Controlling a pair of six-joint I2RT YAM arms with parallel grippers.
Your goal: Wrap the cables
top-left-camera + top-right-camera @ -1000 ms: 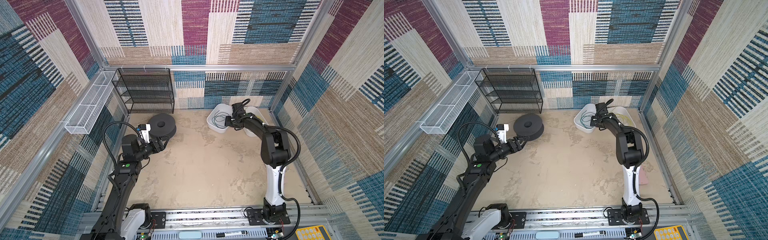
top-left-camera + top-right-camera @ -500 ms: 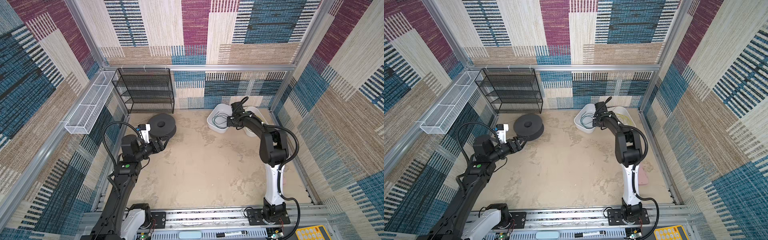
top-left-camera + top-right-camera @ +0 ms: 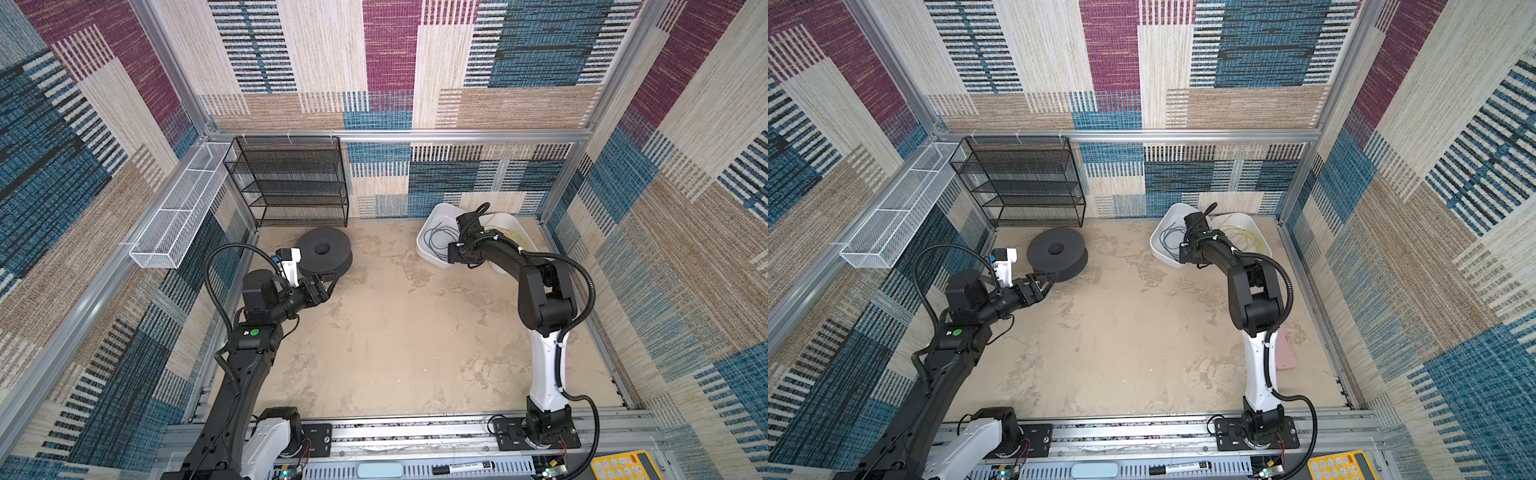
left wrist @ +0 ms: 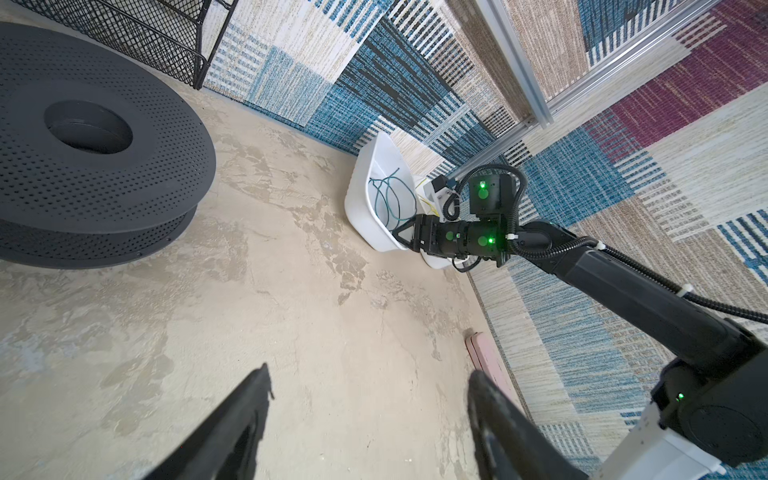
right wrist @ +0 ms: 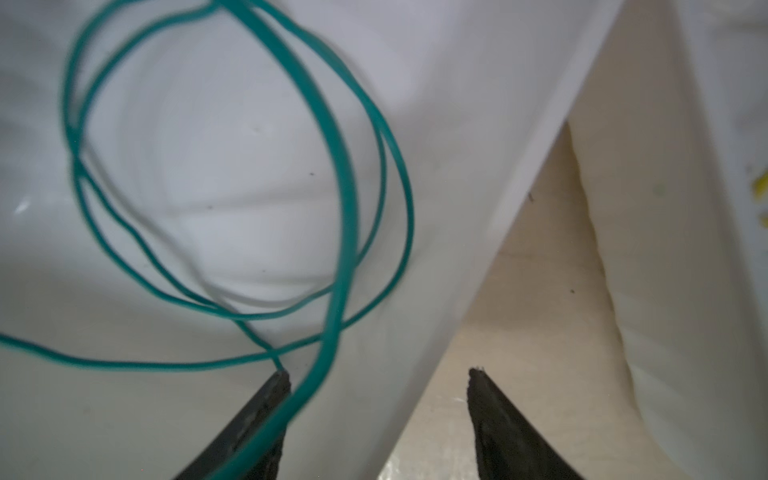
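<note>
A teal-green cable (image 3: pixel 432 239) (image 3: pixel 1168 241) (image 4: pixel 388 199) lies in loose loops inside the left white bin (image 3: pixel 424 249). The yellow cable (image 3: pixel 513 237) (image 3: pixel 1241 237) lies in the white bin beside it (image 3: pixel 528 232). My right gripper (image 3: pixel 452 254) (image 5: pixel 378 374) is open and straddles the near wall of the left bin. One finger is inside and the other outside. One strand of the teal cable (image 5: pixel 345 208) runs along the inner finger. My left gripper (image 3: pixel 328 282) (image 4: pixel 370 374) is open and empty above the floor, next to the black spool (image 3: pixel 324 253).
A black wire shelf (image 3: pixel 291 183) stands at the back left, with a white mesh basket (image 3: pixel 178 216) on the left wall. A flat pink object (image 3: pixel 1287 353) lies on the floor by the right wall. The spool (image 4: pixel 83 145) sits in front of the shelf.
My right gripper has shifted slightly along the left bin's rim and its jaws have widened a little. The left arm has not moved.
</note>
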